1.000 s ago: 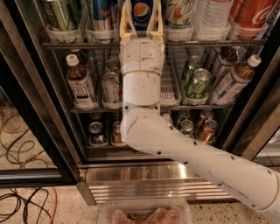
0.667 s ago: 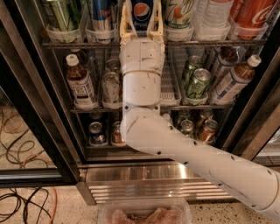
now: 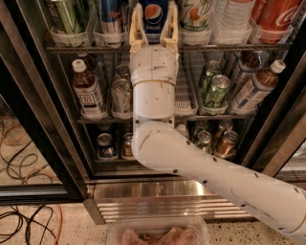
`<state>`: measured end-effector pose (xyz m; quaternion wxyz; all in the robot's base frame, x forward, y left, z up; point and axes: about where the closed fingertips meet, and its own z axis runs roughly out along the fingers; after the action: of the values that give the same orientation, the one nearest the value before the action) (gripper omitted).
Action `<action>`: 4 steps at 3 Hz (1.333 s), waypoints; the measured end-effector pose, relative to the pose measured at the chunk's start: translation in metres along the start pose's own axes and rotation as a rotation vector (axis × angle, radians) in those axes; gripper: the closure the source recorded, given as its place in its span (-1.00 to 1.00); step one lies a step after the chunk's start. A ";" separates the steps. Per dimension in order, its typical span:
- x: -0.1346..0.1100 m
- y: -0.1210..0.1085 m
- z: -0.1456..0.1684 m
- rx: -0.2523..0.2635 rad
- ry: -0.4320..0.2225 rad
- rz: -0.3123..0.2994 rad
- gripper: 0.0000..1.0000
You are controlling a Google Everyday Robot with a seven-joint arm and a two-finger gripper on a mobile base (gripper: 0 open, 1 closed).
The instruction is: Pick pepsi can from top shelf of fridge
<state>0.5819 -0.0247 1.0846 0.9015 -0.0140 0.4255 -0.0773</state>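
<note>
Pepsi can (image 3: 153, 19), dark blue, within claw (image 3: 154, 7)

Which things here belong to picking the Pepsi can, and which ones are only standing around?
For the job: pepsi can, top shelf, fridge, gripper (up at the pepsi can).
Only standing around: Red Bull can, 7UP can, Coca-Cola drink, bottles lower down, floor cables.

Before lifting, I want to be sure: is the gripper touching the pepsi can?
Cannot tell. In the camera view the gripper straddles the pepsi can closely, but neither contact nor gap shows plainly.
</note>
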 end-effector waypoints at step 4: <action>0.007 0.007 -0.005 -0.029 0.044 0.009 -0.44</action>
<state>0.5837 -0.0188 1.0756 0.8920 -0.0233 0.4463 -0.0676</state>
